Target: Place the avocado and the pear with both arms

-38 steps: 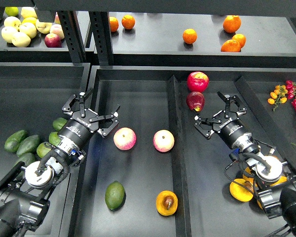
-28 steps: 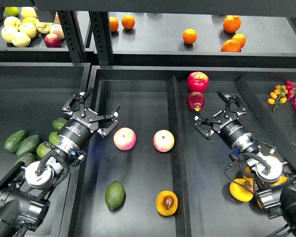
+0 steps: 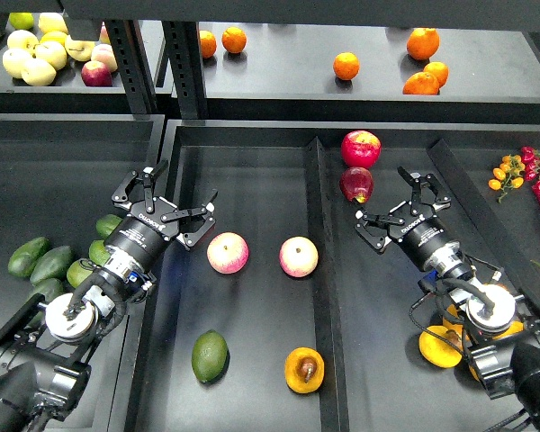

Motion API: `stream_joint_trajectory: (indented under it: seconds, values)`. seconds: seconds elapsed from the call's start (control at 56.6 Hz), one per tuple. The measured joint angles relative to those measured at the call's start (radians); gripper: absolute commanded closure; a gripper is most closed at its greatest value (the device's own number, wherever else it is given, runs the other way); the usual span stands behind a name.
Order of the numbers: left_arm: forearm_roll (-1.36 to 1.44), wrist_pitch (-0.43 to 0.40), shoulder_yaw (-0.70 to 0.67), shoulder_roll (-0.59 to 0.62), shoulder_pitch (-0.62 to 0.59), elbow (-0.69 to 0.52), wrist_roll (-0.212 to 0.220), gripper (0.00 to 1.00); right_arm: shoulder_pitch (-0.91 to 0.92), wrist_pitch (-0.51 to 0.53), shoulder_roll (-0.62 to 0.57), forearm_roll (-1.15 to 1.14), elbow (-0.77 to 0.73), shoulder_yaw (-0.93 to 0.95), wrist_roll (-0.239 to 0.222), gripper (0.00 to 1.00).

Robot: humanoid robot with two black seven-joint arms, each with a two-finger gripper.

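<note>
The avocado [image 3: 210,355], dark green and oval, lies at the front of the middle tray [image 3: 252,180]. The pear [image 3: 304,370], an orange-yellow half with a dark pit in its cut face, lies to its right near the tray's divider. My left gripper [image 3: 168,203] is open and empty above the tray's left wall, well behind the avocado. My right gripper [image 3: 403,206] is open and empty over the right tray, beside a dark red fruit [image 3: 356,184].
Two pink-yellow apples [image 3: 228,252] [image 3: 299,256] lie mid-tray. A red apple [image 3: 361,148] sits behind the dark red fruit. Several green avocados [image 3: 49,265] lie in the left bin. Orange fruit [image 3: 440,346] lies under my right arm. Oranges [image 3: 346,65] and apples [image 3: 36,54] are on the shelf.
</note>
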Motion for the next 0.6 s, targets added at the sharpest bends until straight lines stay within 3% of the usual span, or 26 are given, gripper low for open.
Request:
stream_joint_trajectory:
  seconds: [0.124,0.194,0.371,0.601]
  values:
    - [-0.002,0.0,0.003,0.0,-0.091,0.008,0.116,0.01,0.002,0.0,0.0,0.0,0.002,0.006,0.0,0.0]
    - [-0.008,0.0,0.019,0.0,-0.144,0.019,0.152,0.01,0.004,0.0,0.0,0.0,0.004,0.009,0.001,0.0]
    - [-0.029,0.0,0.142,0.098,-0.273,0.053,0.168,0.02,0.009,0.0,0.0,0.001,0.005,0.013,0.002,0.0]
    - [-0.048,0.0,0.529,0.327,-0.366,0.043,0.169,0.02,0.035,0.0,0.0,0.001,-0.004,0.071,0.002,0.0]
